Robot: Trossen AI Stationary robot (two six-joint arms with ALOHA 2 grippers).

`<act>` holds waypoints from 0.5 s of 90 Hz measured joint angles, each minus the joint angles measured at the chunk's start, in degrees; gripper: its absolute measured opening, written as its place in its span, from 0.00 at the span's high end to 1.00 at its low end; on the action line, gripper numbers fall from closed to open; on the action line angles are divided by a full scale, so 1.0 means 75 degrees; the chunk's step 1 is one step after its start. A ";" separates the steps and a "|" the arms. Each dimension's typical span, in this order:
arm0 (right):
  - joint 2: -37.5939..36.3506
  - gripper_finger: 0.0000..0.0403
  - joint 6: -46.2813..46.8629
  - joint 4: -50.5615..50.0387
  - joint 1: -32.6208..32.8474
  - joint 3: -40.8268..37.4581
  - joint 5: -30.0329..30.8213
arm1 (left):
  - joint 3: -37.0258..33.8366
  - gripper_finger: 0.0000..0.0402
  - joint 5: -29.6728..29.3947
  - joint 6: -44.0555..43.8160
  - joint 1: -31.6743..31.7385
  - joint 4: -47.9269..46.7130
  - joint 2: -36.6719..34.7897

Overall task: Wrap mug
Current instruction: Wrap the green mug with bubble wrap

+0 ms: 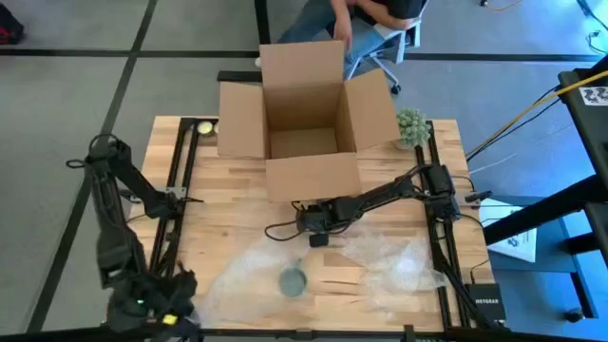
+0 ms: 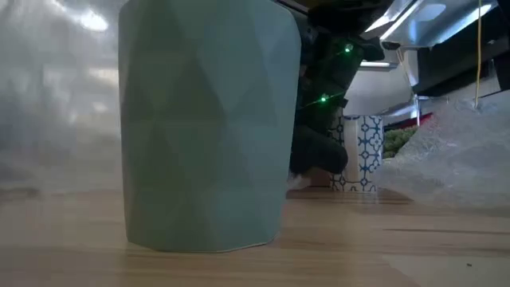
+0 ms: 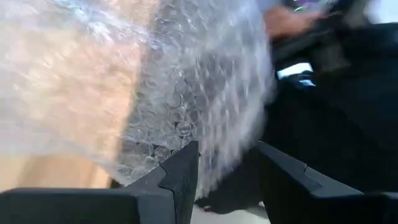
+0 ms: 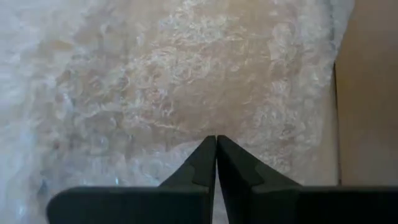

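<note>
Dark jointed arms [image 1: 380,198], black cables

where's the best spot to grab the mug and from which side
Probably the rim, from straight above: the grey-green mug stands upright on the bare table, opening up, and no handle shows. Its faceted wall looks wide for a side pinch. The right gripper, fingers shut, is nearest, just behind it.

Left wrist: bubble wrap ahead of parted fingers

Bubble wrap [image 3: 186,93] over wooden table [image 3: 50,171]; left gripper [image 3: 229,171] fingers apart, nothing between them.
</note>
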 joint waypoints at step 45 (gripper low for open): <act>0.0000 1.00 -0.0056 0.0018 -0.0003 0.0003 -0.0008 | -0.0483 0.62 0.1312 0.0920 0.1715 -0.0677 0.0177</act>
